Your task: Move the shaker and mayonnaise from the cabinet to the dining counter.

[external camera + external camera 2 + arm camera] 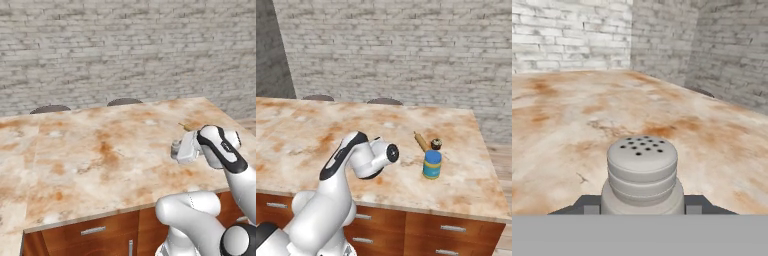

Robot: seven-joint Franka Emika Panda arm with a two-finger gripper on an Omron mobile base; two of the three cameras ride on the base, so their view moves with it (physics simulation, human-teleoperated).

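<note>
No legible text, labels, brands, numbers or signs. Mayonnaise point(432, 164): teal band on body, no lettering readable. Shaker point(642, 175): perforated cap, unmarked. Dining counter point(85, 150): marble-look pattern, no markings. Drawer fronts below counter point(456, 229): plain wood, unlabelled.

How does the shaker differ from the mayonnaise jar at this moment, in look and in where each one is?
The shaker is plain grey with a perforated cap; the mayonnaise has a blue lid and a yellowish body with a teal band. The shaker sits between the gripper fingers, above the dining counter; the mayonnaise stands free on it, beside a rolling pin. Both are upright, round containers.
</note>
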